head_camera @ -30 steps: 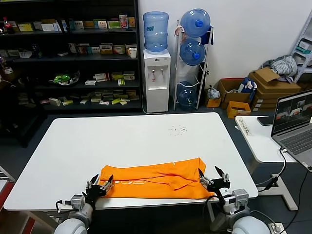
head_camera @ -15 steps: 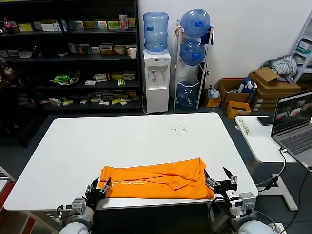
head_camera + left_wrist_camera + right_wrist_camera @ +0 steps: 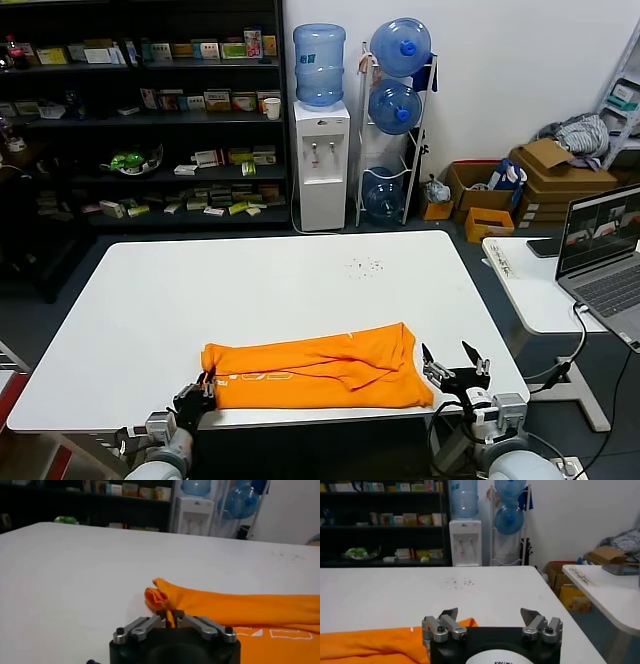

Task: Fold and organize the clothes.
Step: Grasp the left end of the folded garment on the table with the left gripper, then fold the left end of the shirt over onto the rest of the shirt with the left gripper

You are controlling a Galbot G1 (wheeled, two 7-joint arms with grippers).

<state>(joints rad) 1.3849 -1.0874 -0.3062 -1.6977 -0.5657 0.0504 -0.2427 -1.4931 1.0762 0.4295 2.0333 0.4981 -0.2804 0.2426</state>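
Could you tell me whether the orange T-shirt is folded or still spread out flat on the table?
Folded: the orange T-shirt lies as a narrow band with layers overlapping along the white table front edge.

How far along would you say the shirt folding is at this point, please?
Done: the orange T-shirt lies folded lengthwise into a band along the table's near edge. In hand: the left gripper is shut on the band's left end. The right gripper stands open beside the right end, gripping nothing. Left: folding the band crosswise and tidying it.
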